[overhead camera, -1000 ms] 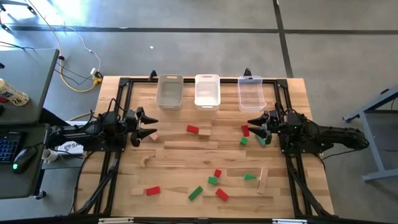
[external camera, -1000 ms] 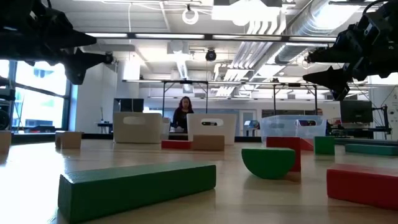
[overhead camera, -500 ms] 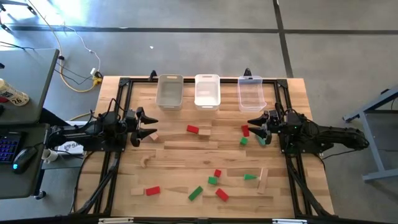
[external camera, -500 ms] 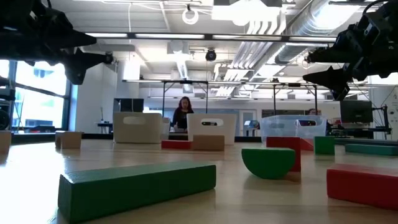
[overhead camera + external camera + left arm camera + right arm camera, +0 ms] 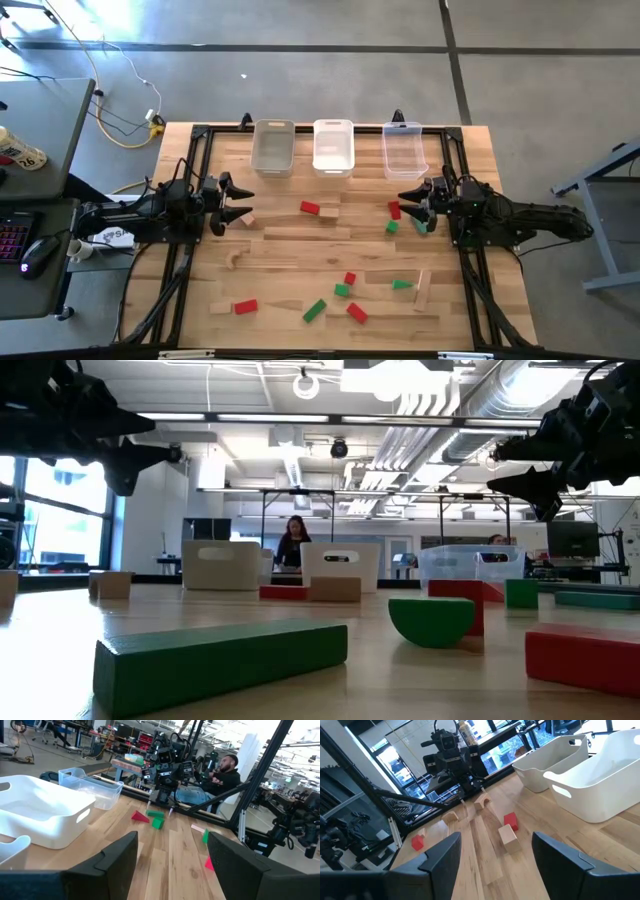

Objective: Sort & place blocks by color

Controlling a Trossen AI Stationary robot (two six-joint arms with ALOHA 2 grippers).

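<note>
I see the table [image 5: 290,262] w/ three bins [image 5: 333,148] at the far edge, all empty. Left gripper [image 5: 243,202] & right gripper [image 5: 407,206] hover spread wide, holding nothing. Blocks [image 5: 330,290] lie scattered mid-table; sorting not started.

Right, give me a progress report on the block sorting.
Nothing looks sorted: from above, the three bins show no blocks inside. Nothing is in hand either; the left end effector and right end effector hang open and empty at the table's sides. All the blocks remain, such as a red block and a green block on the table.
</note>
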